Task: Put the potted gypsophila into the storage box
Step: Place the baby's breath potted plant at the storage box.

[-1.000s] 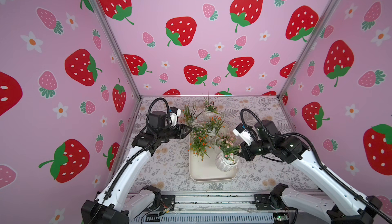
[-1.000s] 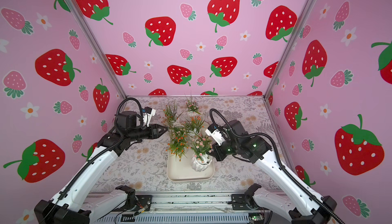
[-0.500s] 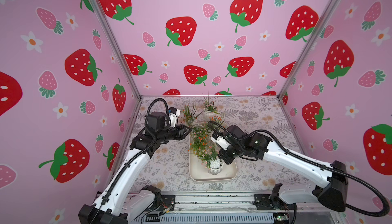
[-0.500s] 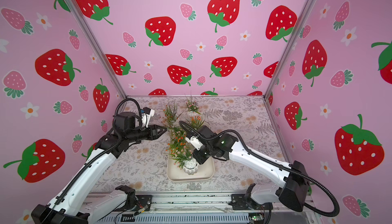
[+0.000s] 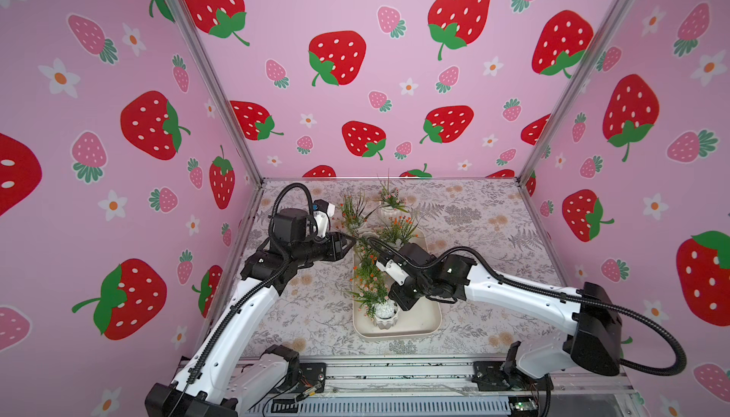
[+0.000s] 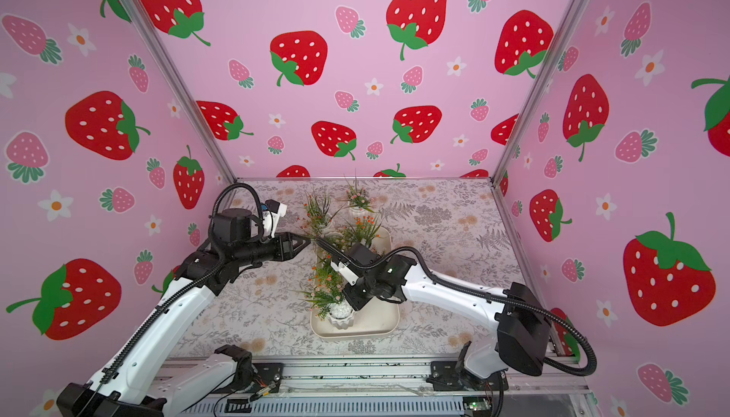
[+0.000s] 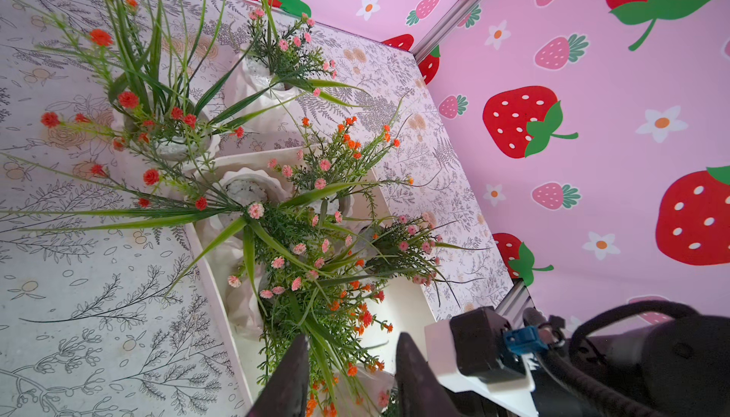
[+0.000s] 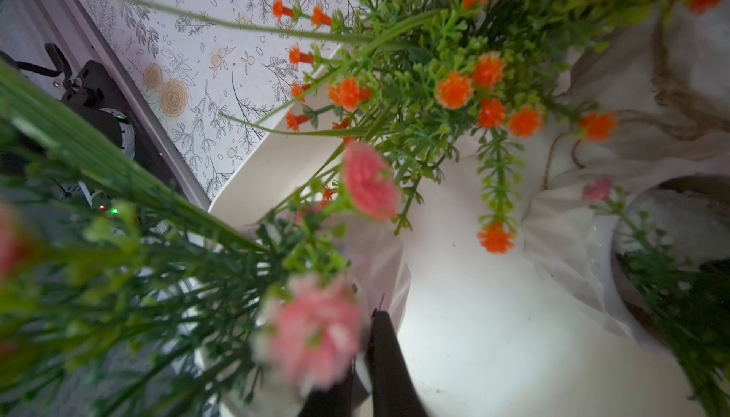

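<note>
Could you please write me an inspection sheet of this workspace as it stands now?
Surface: table with a floral-print cover.
Job's things: cream tray holds several flower pots, count unclear under the sprigs; a red-flowered pot and a pink-flowered pot stand on the table beyond its far end.
Clutter: nothing seen.
Grippers: left gripper open, holding nothing; right gripper shut on the rim of the nearest pot, at the tray's near end.
Cables: black hoses loop off both arms; the right one passes over the tray.
Surroundings: pink strawberry-print walls, metal frame posts.
</note>
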